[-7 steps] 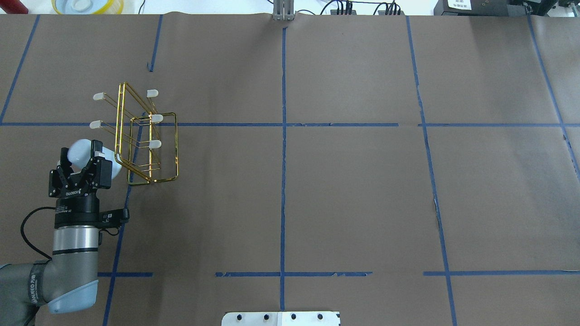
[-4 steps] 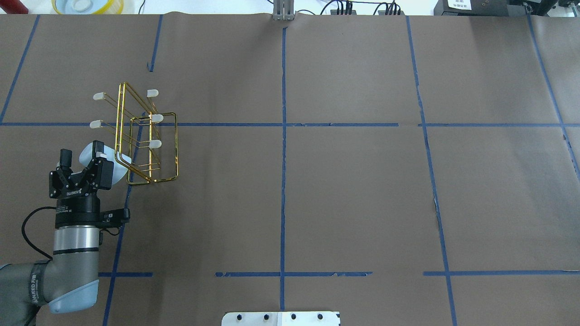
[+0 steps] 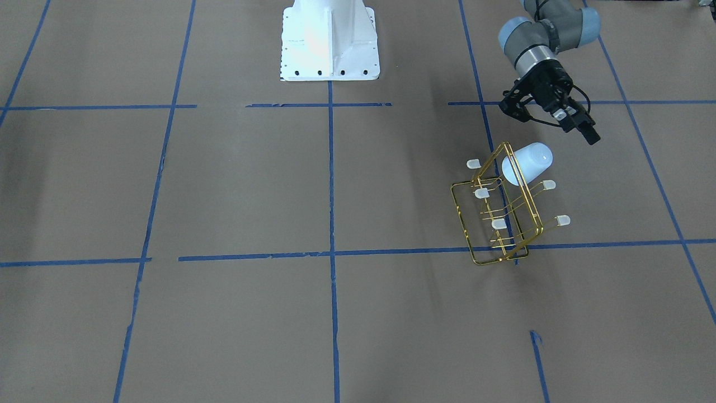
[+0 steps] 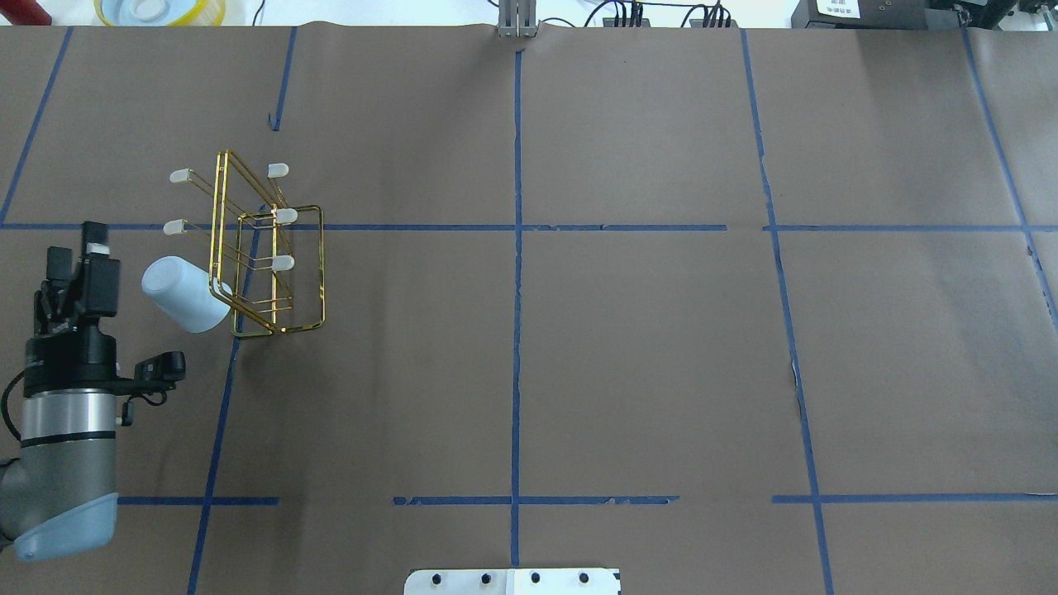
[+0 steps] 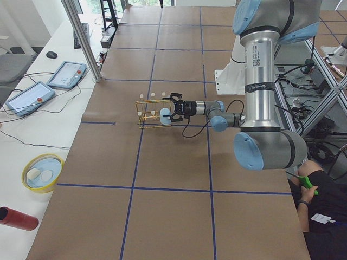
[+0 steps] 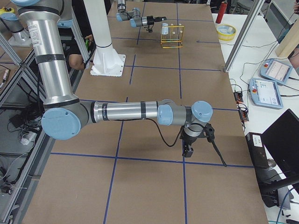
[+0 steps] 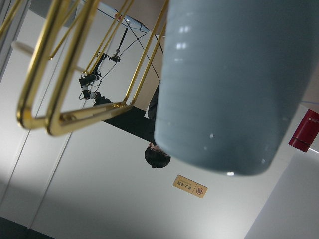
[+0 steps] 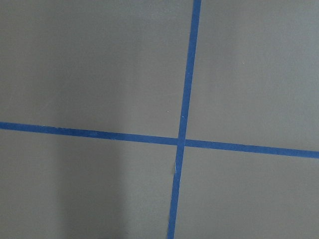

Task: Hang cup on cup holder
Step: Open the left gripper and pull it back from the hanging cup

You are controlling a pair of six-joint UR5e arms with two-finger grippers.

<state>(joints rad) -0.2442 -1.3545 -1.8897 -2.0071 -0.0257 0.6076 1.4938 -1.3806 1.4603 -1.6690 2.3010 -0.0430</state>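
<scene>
The pale-blue cup (image 4: 183, 293) hangs tilted on a lower prong of the gold wire cup holder (image 4: 283, 263), with its mouth toward the frame. It also shows in the front view (image 3: 528, 162) and fills the left wrist view (image 7: 229, 84), next to the holder's gold bars (image 7: 75, 117). My left gripper (image 4: 78, 248) is open and empty, clear of the cup on the side away from the holder (image 3: 499, 224). In the left side view the left gripper (image 3: 551, 118) has its fingers spread. My right gripper (image 6: 188, 148) shows only in the right side view, so I cannot tell its state.
Brown paper with blue tape lines (image 8: 182, 139) covers the table. A yellow bowl (image 4: 159, 10) and a red cylinder (image 5: 16, 218) lie beyond the far left edge. The robot's white base plate (image 3: 330, 39) is at the near middle.
My left gripper opened, let go of the cup and drew back to the left. The cup stays on the holder's prong.
</scene>
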